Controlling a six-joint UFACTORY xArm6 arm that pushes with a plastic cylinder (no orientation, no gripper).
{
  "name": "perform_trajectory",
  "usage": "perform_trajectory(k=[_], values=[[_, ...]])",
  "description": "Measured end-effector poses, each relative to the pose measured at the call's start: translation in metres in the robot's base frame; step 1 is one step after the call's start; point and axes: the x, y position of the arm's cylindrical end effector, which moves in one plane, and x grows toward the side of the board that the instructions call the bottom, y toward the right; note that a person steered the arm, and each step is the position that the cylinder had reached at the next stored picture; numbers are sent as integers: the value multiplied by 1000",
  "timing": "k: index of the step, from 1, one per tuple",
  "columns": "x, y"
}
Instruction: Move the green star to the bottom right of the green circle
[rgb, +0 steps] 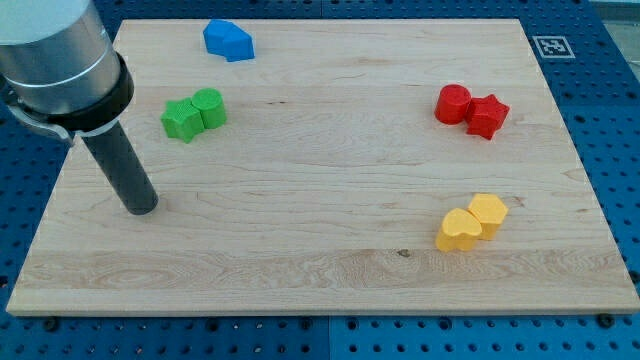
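1. There are no jaws on this arm, so nothing is apart or clamped; it ends in a dark rod, and my tip (141, 208) rests on the wooden board (330, 150) near the view's left edge.
2. My tip touches no block; it sits below and a little to the view's left of the green pair, with bare wood between.
3. The green star (182, 119) lies in the board's upper left part, touching the green circle (210, 107), which is just to its right and slightly higher.
4. Two touching blue blocks (229, 40), of shapes I cannot make out surely, lie near the board's top edge, above the green pair.
5. On the view's right, a red circle (453, 104) touches a red star (487, 115).
6. Lower on the right, a yellow heart (458, 231) touches a yellow hexagon (488, 214).
7. A blue pegboard (600, 60) surrounds the board.
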Motion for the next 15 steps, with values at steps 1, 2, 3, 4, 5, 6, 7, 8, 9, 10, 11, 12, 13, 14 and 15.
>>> perform_trajectory(k=[1, 2, 3, 4, 5, 6, 7, 8, 9, 10, 11, 12, 13, 14, 15], values=[[0, 0], [-3, 21], [-23, 24], [-35, 24], [-35, 26], [-35, 86], [-35, 152], [-49, 165], [-72, 153], [-65, 152], [-31, 132], [-42, 80], [-78, 30], [-111, -9], [-125, -47]])
